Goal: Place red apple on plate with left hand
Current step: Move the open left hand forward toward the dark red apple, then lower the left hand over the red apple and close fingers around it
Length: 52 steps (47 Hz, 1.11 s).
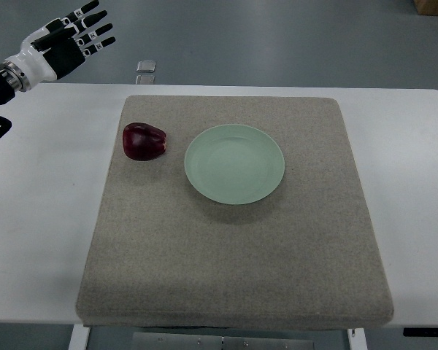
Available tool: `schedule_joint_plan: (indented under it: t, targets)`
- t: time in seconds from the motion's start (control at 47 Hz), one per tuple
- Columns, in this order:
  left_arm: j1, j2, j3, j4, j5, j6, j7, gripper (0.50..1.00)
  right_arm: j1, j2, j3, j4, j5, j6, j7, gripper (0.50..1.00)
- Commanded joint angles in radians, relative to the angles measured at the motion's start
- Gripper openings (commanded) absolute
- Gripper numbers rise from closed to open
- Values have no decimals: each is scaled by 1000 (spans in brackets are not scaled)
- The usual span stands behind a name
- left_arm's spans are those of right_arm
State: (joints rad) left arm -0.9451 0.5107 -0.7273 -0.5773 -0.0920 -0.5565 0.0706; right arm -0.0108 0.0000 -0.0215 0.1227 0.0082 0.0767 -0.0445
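The grey mat (233, 240) covers the desk (44, 219), and on it the red apple (144, 141) lies below and to the right of the left hand (73, 40), just beside the green plate (234, 164) but not touching it. The hand hovers with fingers spread, grasping nothing. It should descend over the apple, close around its sides and lift it clear of the rim before carrying it right

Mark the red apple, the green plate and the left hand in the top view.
red apple (144, 141), top view, middle of its upper face.
green plate (234, 164), top view, bare centre of the dish.
left hand (71, 36), top view, palm, fingers spread, holding nothing.
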Motion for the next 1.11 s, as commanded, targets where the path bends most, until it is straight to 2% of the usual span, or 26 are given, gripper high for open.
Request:
schedule_joint_plan:
  t: [0.0, 0.34, 0.66, 0.745, 0.851, 0.979, 1.085]
  targets:
    - [5, 3, 0, -4, 0, -3, 0, 1000, 0, 0, 0, 0, 0, 0, 0, 930]
    - [12, 3, 0, -22, 0, 7, 0, 1000, 0, 0, 0, 0, 0, 0, 0, 928]
    - [11, 11, 68, -35, 93, -37, -3, 1000, 0, 0, 0, 0, 0, 0, 0, 930]
    - [-1, 14, 68, -36, 207, -43, -21, 1000, 0, 0, 0, 0, 0, 0, 0, 930]
    - [-17, 31, 68, -64, 408, -45, -84, 999, 0, 0, 0, 0, 0, 0, 0, 928]
    - [-21, 64, 62, -128, 693, -45, -161, 999, 0, 0, 0, 0, 1, 0, 0, 930]
    - [-23, 109, 54, -219, 896, -45, -192, 999, 0, 0, 0, 0, 1, 0, 0, 930]
